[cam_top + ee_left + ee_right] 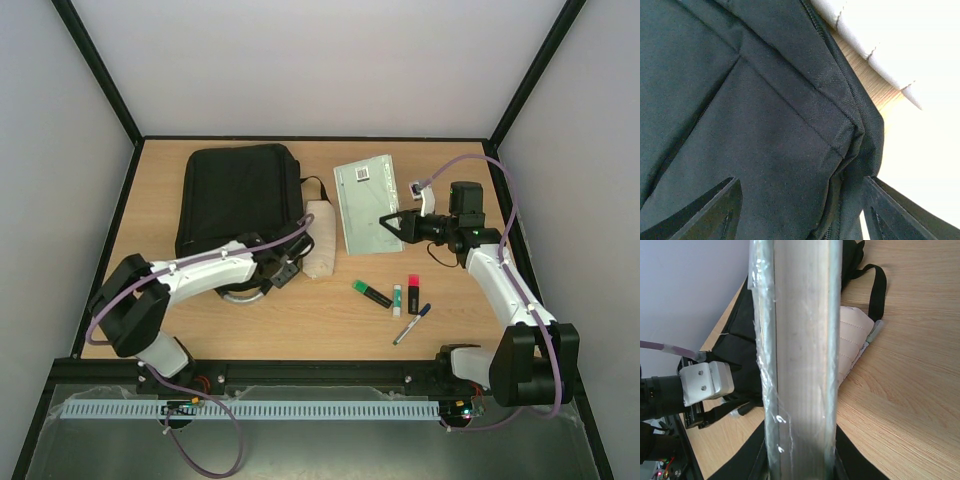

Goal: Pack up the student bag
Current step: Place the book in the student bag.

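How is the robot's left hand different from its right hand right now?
The left hand is open and holds nothing; the right hand is shut on the flat silver plastic-wrapped notebook. The left hand is right over the big black fabric student bag; the right hand is off to its side. Both have two black fingers.

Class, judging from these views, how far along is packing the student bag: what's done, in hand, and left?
Done: nothing looks packed; the large black fabric student bag lies flat. In hand: the right claw grips the grey plastic-wrapped flat pad; the left claw stands open at the bag's edge. Left: the beige fabric pouch, green marker, pink marker and blue pen lie outside it.
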You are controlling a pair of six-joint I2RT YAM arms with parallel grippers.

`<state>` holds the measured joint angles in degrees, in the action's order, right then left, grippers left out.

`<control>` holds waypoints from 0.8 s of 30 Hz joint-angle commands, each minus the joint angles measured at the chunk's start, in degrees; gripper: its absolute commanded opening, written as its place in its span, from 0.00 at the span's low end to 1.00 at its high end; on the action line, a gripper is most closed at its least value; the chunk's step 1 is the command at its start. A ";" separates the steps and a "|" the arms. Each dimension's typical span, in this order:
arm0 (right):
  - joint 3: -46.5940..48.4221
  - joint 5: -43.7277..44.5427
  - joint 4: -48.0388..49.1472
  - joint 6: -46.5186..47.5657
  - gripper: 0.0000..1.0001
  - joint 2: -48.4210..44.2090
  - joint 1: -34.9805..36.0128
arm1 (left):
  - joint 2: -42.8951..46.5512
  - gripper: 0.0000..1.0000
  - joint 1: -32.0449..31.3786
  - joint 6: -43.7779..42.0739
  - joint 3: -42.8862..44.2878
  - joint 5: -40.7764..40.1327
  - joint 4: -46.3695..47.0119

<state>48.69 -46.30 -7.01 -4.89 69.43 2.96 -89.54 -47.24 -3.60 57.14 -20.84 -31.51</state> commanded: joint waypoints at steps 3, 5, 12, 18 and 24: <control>2.19 -4.52 3.40 1.33 0.01 -2.63 -0.22 | -5.21 0.43 -0.27 -0.42 0.49 -3.94 0.70; 2.21 -4.51 3.32 1.28 0.01 -2.72 -0.24 | -6.56 0.25 -0.29 -0.53 1.36 -3.88 1.35; 2.32 -4.23 3.27 1.32 0.01 -3.05 -0.35 | -8.10 0.02 -1.42 1.39 6.61 3.87 4.44; 2.28 -3.69 3.45 1.00 0.01 -3.78 -0.70 | -11.08 0.02 -2.32 3.09 11.82 8.96 6.79; 2.16 -3.70 3.62 0.84 0.01 -3.96 -1.22 | -13.12 0.16 -2.36 2.99 15.25 7.99 5.80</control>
<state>48.69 -46.26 -7.05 -4.91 67.81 2.20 -101.89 -49.19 -0.91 69.71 -13.82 -26.44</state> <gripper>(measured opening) 0.219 0.054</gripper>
